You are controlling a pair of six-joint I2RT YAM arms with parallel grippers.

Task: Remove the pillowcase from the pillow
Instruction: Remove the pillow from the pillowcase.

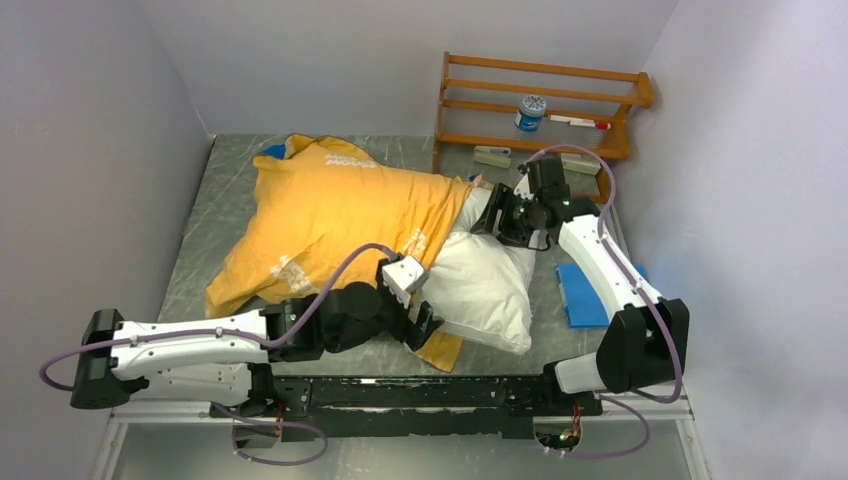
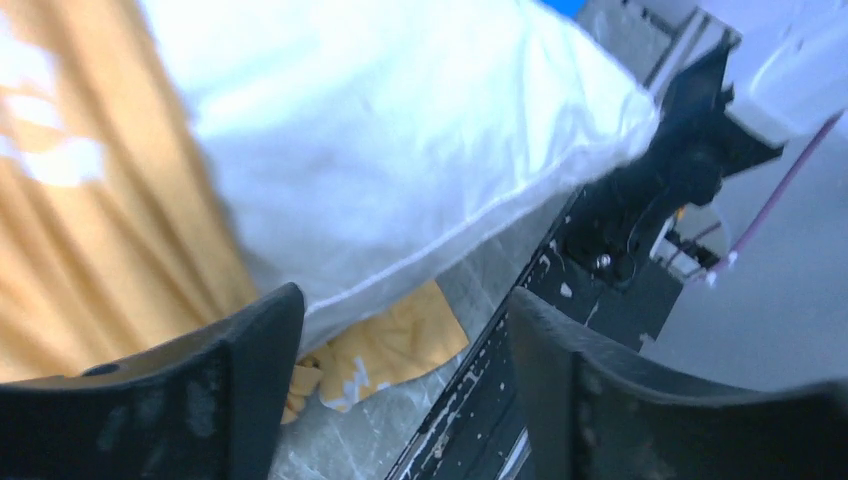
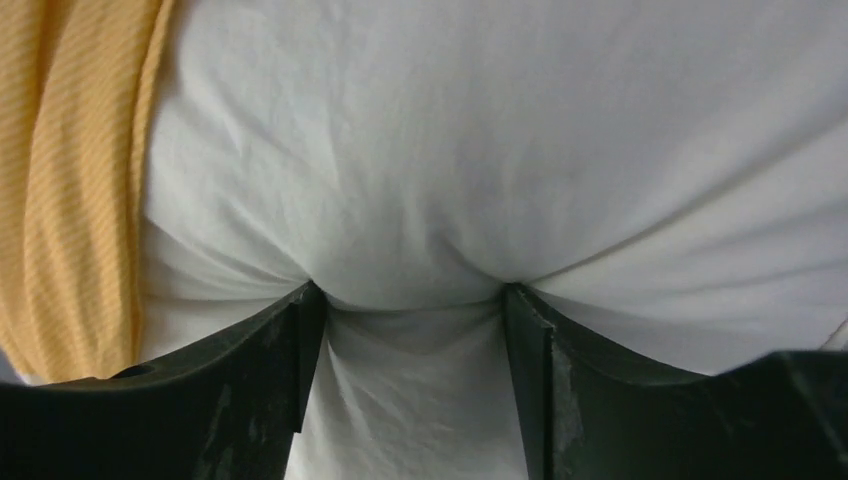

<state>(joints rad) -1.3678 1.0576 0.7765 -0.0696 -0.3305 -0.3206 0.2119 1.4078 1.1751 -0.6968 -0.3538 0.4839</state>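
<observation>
Pillow [image 1: 488, 290] is our landmark: its right end lies bare and white, while the rest sits inside the pillowcase [image 1: 330, 215], yellow side up, which stretches off to the pillow's left and far side. We judge the task roughly a third done, with the mouth of the case crossing the pillow a little left of the bare end. Our right gripper [image 1: 497, 215] is at the pillow's far right corner. In its wrist view the fingers [image 3: 285, 350] press in with a fold of white cloth bunched between them, so we read it as closing on the pillow. Our left gripper [image 1: 424, 326] hovers at the pillow's near edge, jaws spread with nothing between them. Just past them we see the pillow's seam and a yellow flap [image 1: 443, 352] of the case poking out from under it.

The next move turns on one relation: the pillow's long axis runs left to right, and the case must slide off along it to the left, away from the right gripper's anchor. The left gripper is the nearer to the mouth of the case, so we think it should close on that hem and draw leftwards
</observation>
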